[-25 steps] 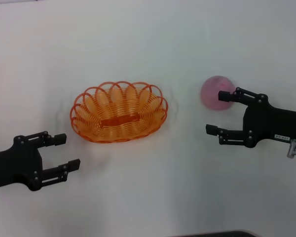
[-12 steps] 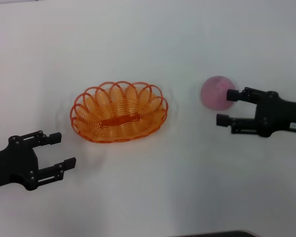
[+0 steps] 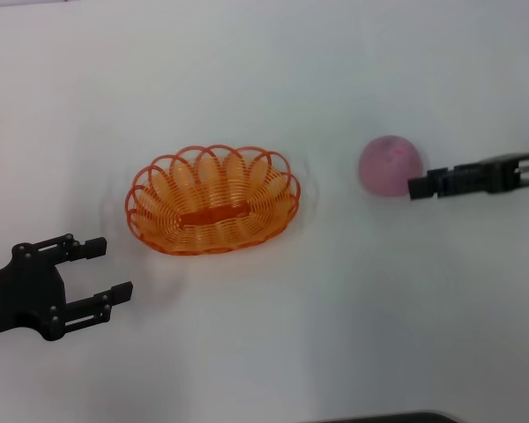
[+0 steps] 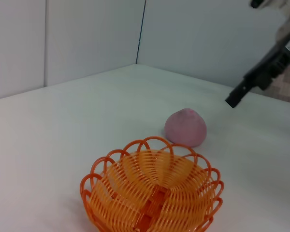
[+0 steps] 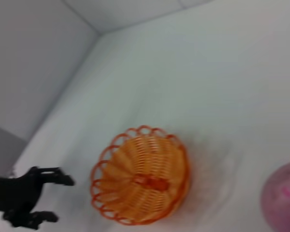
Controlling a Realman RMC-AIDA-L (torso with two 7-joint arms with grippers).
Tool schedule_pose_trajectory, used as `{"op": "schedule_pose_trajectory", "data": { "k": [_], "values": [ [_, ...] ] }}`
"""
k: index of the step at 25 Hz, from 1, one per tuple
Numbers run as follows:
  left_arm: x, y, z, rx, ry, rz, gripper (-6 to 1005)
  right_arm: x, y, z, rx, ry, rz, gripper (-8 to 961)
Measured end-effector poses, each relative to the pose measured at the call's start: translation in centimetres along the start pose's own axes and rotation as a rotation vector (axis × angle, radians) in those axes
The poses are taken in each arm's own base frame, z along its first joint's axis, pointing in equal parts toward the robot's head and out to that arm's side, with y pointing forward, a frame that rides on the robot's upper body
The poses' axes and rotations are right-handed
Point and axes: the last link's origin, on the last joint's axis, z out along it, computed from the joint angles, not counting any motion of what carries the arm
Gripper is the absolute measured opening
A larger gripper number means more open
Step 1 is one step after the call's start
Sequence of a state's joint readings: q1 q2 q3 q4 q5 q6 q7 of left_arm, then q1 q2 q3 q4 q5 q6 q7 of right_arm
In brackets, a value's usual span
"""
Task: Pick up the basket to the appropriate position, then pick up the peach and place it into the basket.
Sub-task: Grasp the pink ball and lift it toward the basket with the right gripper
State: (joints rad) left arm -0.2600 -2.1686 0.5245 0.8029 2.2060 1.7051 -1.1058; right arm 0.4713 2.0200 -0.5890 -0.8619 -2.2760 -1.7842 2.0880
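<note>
Neither step complete: basket (image 3: 212, 200) empty on the bench (image 3: 335, 335); peach (image 3: 391, 165) at its 3 o'clock ungrasped; left end effector (image 3: 98, 268) released; right end effector (image 3: 420, 186) open.

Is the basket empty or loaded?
Empty. The basket shows only its bare orange wire floor in all three views; the peach sits on the table outside it, toward the robot's right.

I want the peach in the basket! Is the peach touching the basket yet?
Apart. The head view shows bare white table between the peach and the orange basket.
</note>
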Motion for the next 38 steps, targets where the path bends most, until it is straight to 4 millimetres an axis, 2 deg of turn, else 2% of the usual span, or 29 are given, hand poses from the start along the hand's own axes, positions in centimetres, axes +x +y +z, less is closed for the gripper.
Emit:
{"op": "schedule_pose_trajectory", "data": {
  "k": [5,12,18,26,38],
  "values": [
    [0.0,0.0,0.0,0.000,0.000,0.000,703,-3.1,0.6,-0.8,0.139,0.079,0.039,915],
    [-0.2,0.2,0.0,-0.010,-0.013,-0.005,703,-7.2,1.8,-0.2,0.340,0.234,0.056,917],
    [-0.2,0.2,-0.1,-0.011,-0.009,-0.007,703,-9.3,2.6,0.3,0.417,0.271,0.021,919],
    [-0.2,0.2,-0.2,-0.008,-0.008,-0.007,703,-10.3,3.1,1.6,0.443,0.283,-0.001,922],
    [-0.1,0.1,-0.2,-0.005,-0.005,-0.004,702,-10.5,3.4,5.5,0.478,0.338,-0.058,922]
  ]
}}
